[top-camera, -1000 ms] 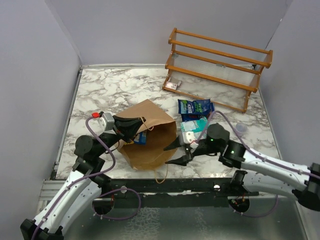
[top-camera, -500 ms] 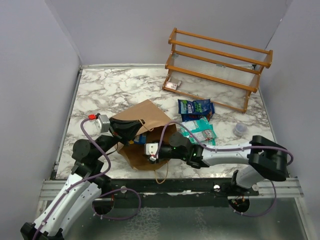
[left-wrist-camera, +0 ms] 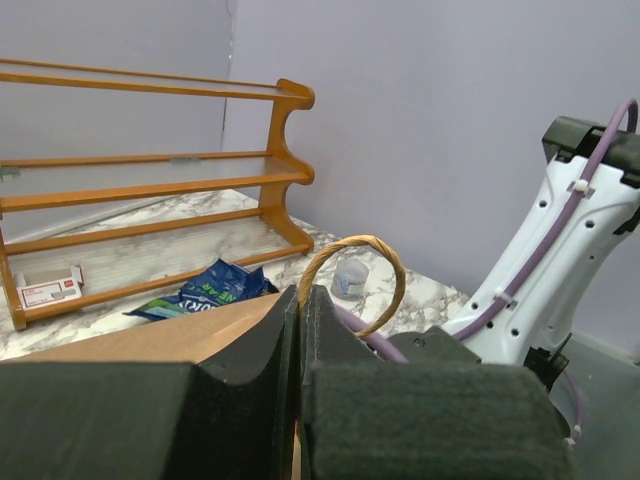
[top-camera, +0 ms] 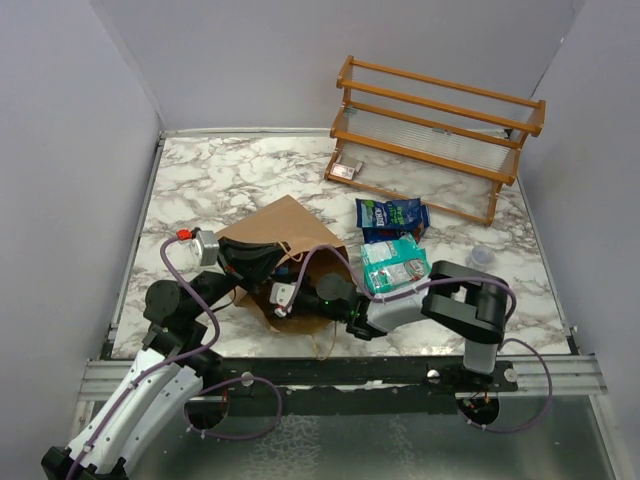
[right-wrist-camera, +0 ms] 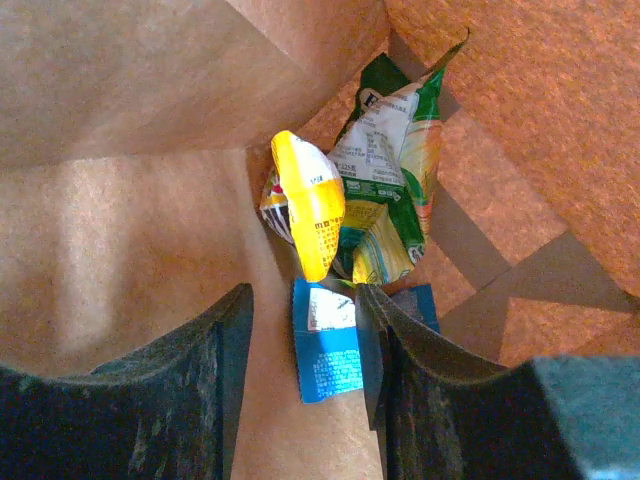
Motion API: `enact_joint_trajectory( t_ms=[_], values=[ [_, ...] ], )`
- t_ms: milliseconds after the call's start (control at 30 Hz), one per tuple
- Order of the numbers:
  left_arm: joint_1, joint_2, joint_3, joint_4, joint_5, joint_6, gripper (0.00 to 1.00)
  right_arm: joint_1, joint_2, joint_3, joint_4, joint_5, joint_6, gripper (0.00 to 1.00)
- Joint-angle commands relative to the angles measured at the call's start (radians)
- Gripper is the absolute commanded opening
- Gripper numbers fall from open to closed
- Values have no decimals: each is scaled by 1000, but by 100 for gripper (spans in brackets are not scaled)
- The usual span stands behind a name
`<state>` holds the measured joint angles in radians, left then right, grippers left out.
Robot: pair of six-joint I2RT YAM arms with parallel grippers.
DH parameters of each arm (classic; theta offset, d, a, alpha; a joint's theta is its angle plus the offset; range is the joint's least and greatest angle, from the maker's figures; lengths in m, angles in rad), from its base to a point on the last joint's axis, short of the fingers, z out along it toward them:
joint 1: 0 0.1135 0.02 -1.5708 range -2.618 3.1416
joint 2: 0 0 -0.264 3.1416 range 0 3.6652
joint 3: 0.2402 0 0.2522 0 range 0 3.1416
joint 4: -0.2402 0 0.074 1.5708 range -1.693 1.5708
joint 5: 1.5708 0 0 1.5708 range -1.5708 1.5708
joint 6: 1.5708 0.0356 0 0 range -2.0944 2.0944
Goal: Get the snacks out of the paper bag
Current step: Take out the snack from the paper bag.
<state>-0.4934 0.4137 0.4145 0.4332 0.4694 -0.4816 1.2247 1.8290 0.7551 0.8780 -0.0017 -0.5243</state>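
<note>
The paper bag [top-camera: 295, 235] is lying near the front edge of the table [top-camera: 200, 180], left of centre, with the left gripper [top-camera: 262, 268] pinching its rim and the right arm [top-camera: 400, 305] reaching across into its mouth. A blue packet [top-camera: 392, 214] and a teal packet [top-camera: 395, 263] are lying just right of the bag, while a wooden rack [top-camera: 440, 130] is standing at the back right corner.

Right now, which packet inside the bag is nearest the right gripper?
The blue packet, showing between the right gripper's open jaws; the yellow packet and green packet sit deeper.
</note>
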Motion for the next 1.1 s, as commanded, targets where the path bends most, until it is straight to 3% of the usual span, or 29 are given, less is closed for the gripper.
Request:
enact_joint_trajectory(
  t_ms=[0, 300, 533, 700, 933, 1067],
  values=[
    [-4, -9, 6, 12, 20, -14, 0, 6, 98, 75, 138, 10, 10, 46],
    [-4, -18, 9, 12, 6, -6, 0, 6, 182, 144, 141, 25, -12, 52],
    [-5, -42, 33, -56, -98, 41, 0, 3, 37, -14, 152, 32, -40, 52],
    [-4, -62, 24, -58, -129, 42, 0, -38, -107, -102, 24, -117, -160, 50],
    [-4, -59, 75, -93, -214, 35, 0, -35, -97, -94, 7, -98, -274, 38],
    [-5, -61, 103, -120, -190, 62, 0, -1, -37, 3, -58, -30, -381, 36]
  ],
)
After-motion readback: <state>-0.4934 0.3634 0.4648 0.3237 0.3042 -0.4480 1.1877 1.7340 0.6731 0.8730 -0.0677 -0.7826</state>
